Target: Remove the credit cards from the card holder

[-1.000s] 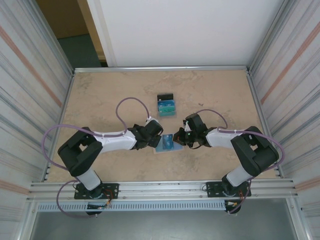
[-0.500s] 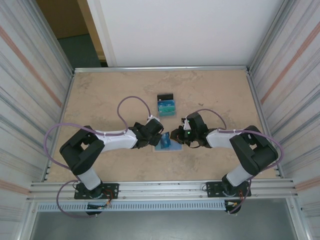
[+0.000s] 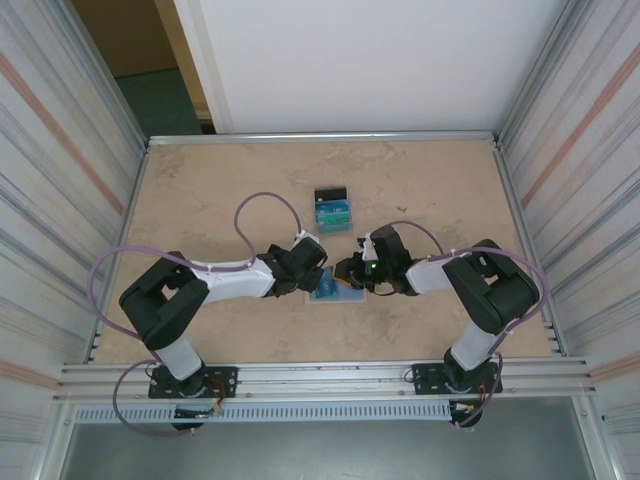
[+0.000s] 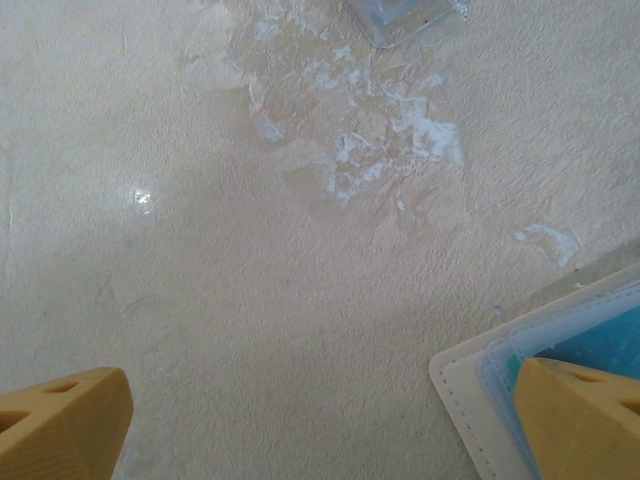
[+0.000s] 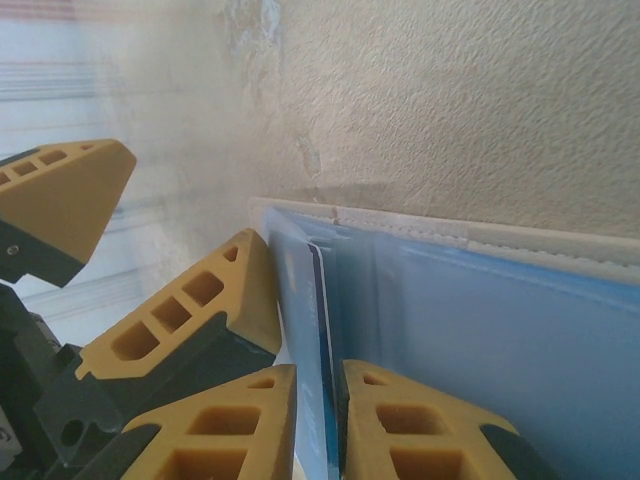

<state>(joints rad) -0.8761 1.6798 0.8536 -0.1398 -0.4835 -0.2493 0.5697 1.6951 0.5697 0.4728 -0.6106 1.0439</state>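
I am holding my left tool (image 4: 320,400) spread wide, low over the beige surface (image 3: 220,190), its two yellow fingers standing far apart. One of them is hanging over the near corner of the card holder (image 5: 500,320), though I cannot tell whether it is touching. The card holder is lying open and flat on the surface between my two tools, near the middle of the surface, showing its pale blue lining and its stitched beige rim. My right tool (image 5: 318,375) is reaching in at the holder's edge from the other side. Its fingers are standing only narrowly apart, and the thin edge of a blue card (image 5: 321,310) is running into the gap between them. I cannot tell whether they are pinching it. Farther out on the surface, well apart from the holder, a teal card (image 3: 334,216) and a blue card are lying in a clear plastic tray, with a black piece just beyond the blue one.
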